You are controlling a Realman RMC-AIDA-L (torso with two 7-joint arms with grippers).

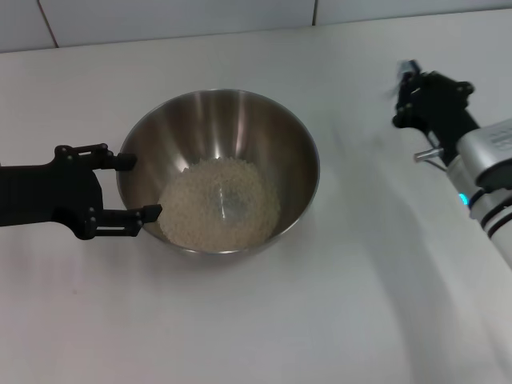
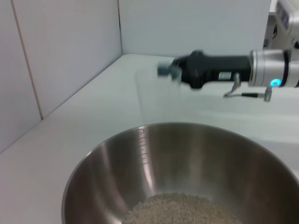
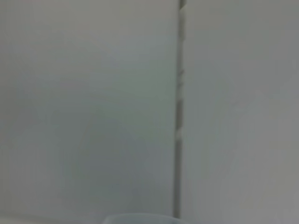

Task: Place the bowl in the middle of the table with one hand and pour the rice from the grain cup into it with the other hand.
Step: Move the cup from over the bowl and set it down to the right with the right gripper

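The steel bowl [image 1: 220, 128] stands in the middle of the white table [image 1: 264, 320] with the rice [image 1: 218, 204] as a pale heap in its bottom. My left gripper [image 1: 136, 186] is open, its fingers just over the bowl's left rim. My right gripper [image 1: 404, 90] is at the far right, away from the bowl. In the left wrist view the right gripper [image 2: 164, 70] is shut on the rim of the transparent grain cup [image 2: 156, 100], which is upright and looks empty, beyond the bowl [image 2: 117, 158]. The right wrist view shows mostly the wall, with a pale cup rim [image 3: 135, 218] at the bottom edge.
A tiled white wall [image 1: 176, 16] runs along the table's far edge. In the left wrist view the wall [image 2: 60, 56] also stands beside the table. The right arm [image 1: 488, 168] reaches in from the right edge.
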